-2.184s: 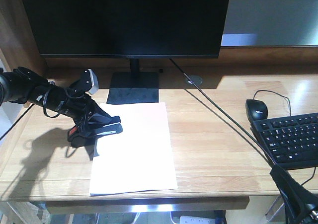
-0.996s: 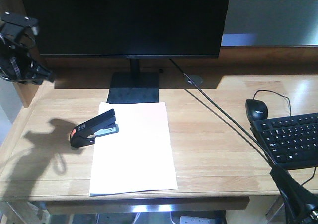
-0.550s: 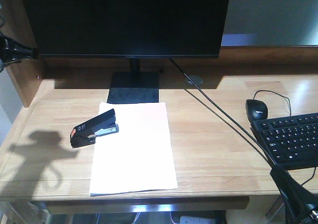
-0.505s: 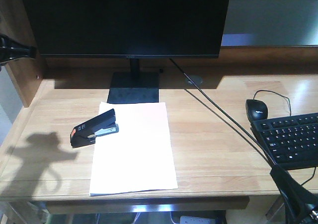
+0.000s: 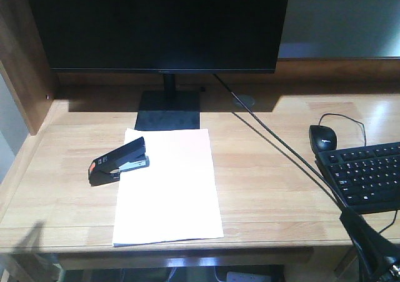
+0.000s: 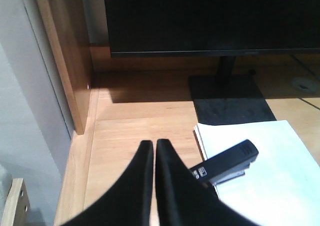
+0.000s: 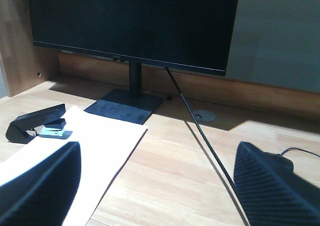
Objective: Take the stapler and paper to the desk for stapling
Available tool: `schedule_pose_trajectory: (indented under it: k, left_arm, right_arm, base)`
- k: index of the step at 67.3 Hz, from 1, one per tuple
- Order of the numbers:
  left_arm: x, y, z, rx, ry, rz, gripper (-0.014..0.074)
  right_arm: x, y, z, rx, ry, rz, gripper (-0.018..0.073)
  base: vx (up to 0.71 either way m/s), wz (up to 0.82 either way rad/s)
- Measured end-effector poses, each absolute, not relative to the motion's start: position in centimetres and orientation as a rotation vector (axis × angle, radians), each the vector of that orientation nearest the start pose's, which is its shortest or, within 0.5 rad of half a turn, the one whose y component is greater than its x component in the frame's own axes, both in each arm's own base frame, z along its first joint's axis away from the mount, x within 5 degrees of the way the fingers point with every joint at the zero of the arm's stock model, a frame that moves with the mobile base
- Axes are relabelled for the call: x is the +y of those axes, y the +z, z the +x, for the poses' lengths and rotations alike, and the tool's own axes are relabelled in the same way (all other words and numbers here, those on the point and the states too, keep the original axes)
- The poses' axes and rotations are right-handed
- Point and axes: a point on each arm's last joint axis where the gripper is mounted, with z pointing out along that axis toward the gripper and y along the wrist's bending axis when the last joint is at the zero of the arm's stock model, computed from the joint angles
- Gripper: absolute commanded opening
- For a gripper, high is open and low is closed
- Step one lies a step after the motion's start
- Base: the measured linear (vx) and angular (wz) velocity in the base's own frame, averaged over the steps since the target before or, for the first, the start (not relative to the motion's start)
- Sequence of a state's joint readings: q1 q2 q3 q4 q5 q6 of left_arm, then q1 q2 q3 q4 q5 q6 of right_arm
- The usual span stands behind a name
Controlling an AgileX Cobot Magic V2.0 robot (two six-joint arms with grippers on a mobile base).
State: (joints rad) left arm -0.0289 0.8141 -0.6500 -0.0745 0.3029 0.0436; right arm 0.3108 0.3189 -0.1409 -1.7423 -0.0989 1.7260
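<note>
1. Exterior front-facing view: the desk [image 5: 281, 188] is a wide light-wood top with a raised wooden side wall on the left, and a big dark monitor [image 5: 159, 22] stands at the back on a flat black base [image 5: 167, 110]
2. The paper [image 5: 172, 191], a plain white sheet, lies flat in front of the monitor base, its near edge close to the front edge of the desk
3. The stapler [image 5: 119, 162] sits at the sheet's upper left corner, black with an orange patch on its outer end; its inner end overlaps the paper while the orange end rests on bare wood
4. Off to the right a black computer mouse [image 5: 322, 136] lies just behind a black keyboard [image 5: 365, 176], and a thin dark cable [image 5: 275, 144] runs diagonally across the desk from under the monitor
5. Left wrist-mounted view: the left gripper [image 6: 153, 158] hovers above the desk's left side, its two black fingers pressed together with only a hairline gap and nothing between them; the stapler lies just to its right, apart from it
6. Right wrist-mounted view: the right gripper [image 7: 155, 186] has its fingers spread wide, one at each lower corner of the view, holding nothing; the stapler and paper are well off to its left
</note>
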Motion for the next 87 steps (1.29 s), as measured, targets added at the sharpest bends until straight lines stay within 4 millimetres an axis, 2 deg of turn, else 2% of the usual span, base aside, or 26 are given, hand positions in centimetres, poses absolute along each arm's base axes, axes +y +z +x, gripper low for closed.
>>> schedule_pose_trajectory:
  k: [21,34,42,77,87]
  left_arm:
    - [-0.6,28.5,7.9,1.77,-0.108,-0.01,-0.0006]
    - [-0.6,27.8,4.8,1.619,-0.135,-0.016,-0.0006]
    - [-0.6,27.9,4.0,1.583,-0.139,-0.014,-0.0006]
    - [-0.6,27.9,3.9,1.58,-0.142,-0.015,-0.0006]
    - [-0.6,27.9,3.9,1.58,-0.142,-0.015,-0.0006]
  right_arm:
    - [3.5,23.8,7.9,1.651,0.303,-0.348,0.0588]
    - [3.5,23.8,7.9,1.651,0.303,-0.348,0.0588]
    - [3.5,23.8,7.9,1.651,0.303,-0.348,0.0588]
    - [3.5,23.8,7.9,1.651,0.303,-0.348,0.0588]
    - [3.4,23.8,7.9,1.65,0.299,-0.344,0.0519]
  base:
    - [0.0,0.0]
    - [0.0,0.0]
    - [0.0,0.0]
    - [0.0,0.0]
    - [0.0,0.0]
